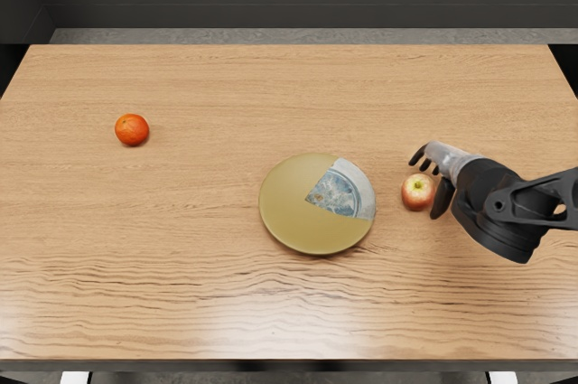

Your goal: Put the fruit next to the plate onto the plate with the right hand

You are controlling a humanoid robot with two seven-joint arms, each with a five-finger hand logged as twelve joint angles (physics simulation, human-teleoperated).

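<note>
A small red-yellow apple [416, 192] lies on the table just right of the olive-yellow plate [298, 212], which has a blue-grey patterned wedge on its right side. My right hand [432, 176] reaches in from the right edge and sits right beside the apple on its right. Its dark fingers [421, 158] are spread, and the thumb [442, 199] hangs close to the fruit without closing on it. An orange [132, 129] rests far away at the left of the table. No left arm shows.
The wooden table [271, 312] spans the whole view, with its far edge against a dark wall and its near edge at the bottom. Bare wood lies between the orange and the plate.
</note>
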